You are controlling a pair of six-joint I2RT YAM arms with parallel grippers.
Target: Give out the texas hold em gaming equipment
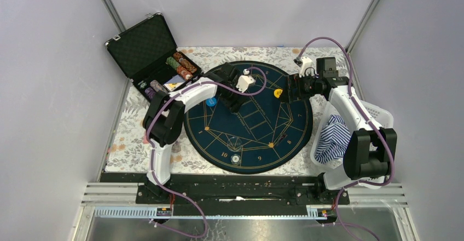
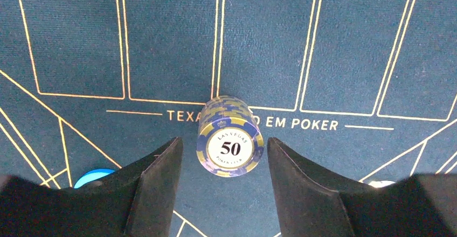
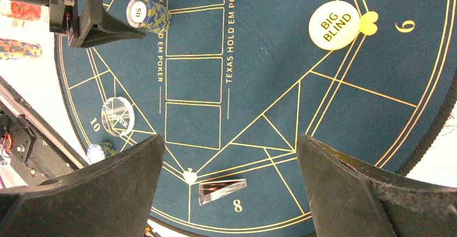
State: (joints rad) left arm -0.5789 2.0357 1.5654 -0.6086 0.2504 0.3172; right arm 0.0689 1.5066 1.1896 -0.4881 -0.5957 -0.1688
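The short stack of purple-and-yellow striped round poker chips, with "50" printed on the top chip, stands on the round dark blue felt mat with gold lines. It sits right on the gold words "TEXAS HOLD EM POKER" and hides some of the letters. I see the left pincer low around this stack, with one black finger on each side. Both are near the chips but a gap remains, so this pincer is open and has hold of nothing.

Just beside its left finger a round blue button disc lies on the mat. Toward the right arm lies the round yellow "BIG BLIND" button disc, near the edge of the mat. The right pincer hangs over the mat with its fingers spread wide, and nothing is between them. In its wrist view I also see a clear round dealer disc by the number 10. A stack of striped chips is just beside it, partly hidden.

The mat lies on the flower-patterned worktop. At the far left corner the black hard case stands open, with rows of chips inside. At the right a white plastic basket holds a blue-white striped cloth.
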